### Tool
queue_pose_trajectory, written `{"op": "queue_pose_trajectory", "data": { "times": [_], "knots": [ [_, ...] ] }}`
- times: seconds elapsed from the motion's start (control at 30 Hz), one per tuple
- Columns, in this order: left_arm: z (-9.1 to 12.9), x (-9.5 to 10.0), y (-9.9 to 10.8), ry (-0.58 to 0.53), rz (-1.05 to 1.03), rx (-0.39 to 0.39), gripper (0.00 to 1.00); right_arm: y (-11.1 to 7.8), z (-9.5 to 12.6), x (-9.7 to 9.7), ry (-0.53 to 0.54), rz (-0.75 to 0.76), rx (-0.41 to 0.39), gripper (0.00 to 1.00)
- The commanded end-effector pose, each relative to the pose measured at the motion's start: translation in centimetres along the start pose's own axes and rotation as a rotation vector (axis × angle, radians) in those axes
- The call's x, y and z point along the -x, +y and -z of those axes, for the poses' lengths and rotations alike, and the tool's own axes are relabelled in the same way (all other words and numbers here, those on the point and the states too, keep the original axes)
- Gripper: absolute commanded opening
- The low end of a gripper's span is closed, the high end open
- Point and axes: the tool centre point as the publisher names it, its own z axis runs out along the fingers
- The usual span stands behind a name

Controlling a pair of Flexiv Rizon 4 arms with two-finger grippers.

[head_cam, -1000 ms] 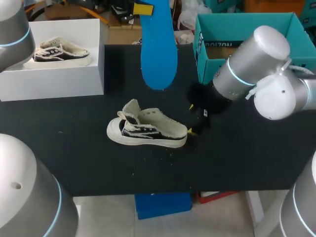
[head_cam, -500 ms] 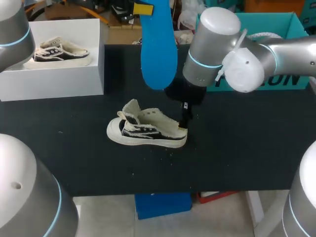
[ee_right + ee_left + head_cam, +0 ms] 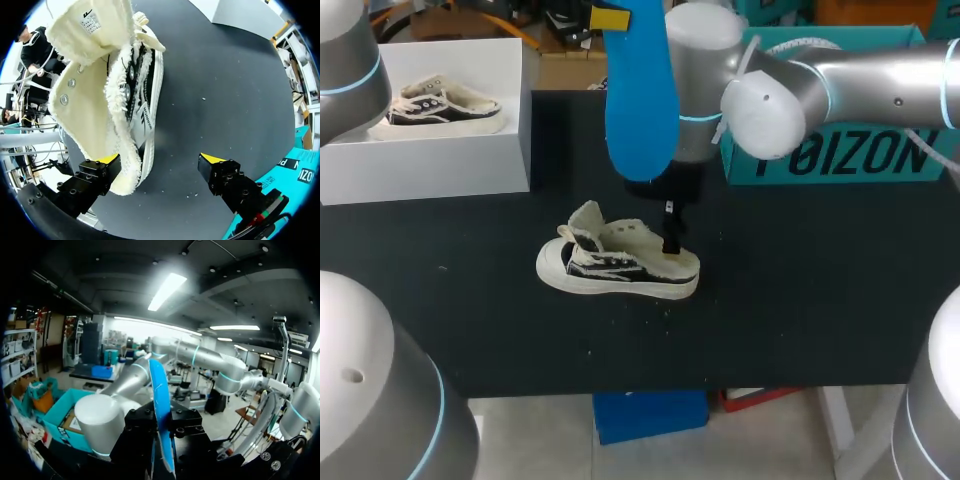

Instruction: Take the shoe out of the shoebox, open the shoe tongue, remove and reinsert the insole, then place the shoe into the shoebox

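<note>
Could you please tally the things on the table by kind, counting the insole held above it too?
Boxes: 2, white box and teal shoebox.
Shoes: 2, near shoe and far shoe at the white box.
Insoles: 1, blue insole.
Total: 5.

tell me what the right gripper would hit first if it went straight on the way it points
Most likely the shoe: the open right gripper points down at its heel end, one finger over the heel rim, the other over bare table. How close it is I cannot tell.
</note>
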Motion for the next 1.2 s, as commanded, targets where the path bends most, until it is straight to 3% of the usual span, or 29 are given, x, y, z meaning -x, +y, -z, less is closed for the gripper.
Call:
{"op": "queue_pose_trajectory", "data": {
  "times": [0.03, 0.53, 0.73, 0.83, 1.2],
  "knots": [
    [0.0, 0.0, 0.0, 0.0, 0.001, 0.003, 0.0, 1.0, 0.5, 0.0, 0.0, 0.0, -0.13, 1.0],
    [0.0, 0.0, 0.0, 0.0, 0.001, 0.003, 0.0, 3.3, 0.7, -0.5, 0.001, -0.017, -0.143, 1.0],
    [0.0, 0.0, 0.0, 0.0, 0.001, 0.003, 0.0, 4.2, 0.4, -0.9, 0.005, -0.028, -0.136, 0.5],
    [0.0, 0.0, 0.0, 0.0, 0.001, 0.003, 0.0, 4.6, 0.3, -1.2, 0.005, -0.032, -0.131, 0.44],
    [0.0, 0.0, 0.0, 0.0, 0.001, 0.003, 0.0, 5.8, -0.9, -1.8, 0.009, -0.046, -0.098, 0.44]
  ]
}}
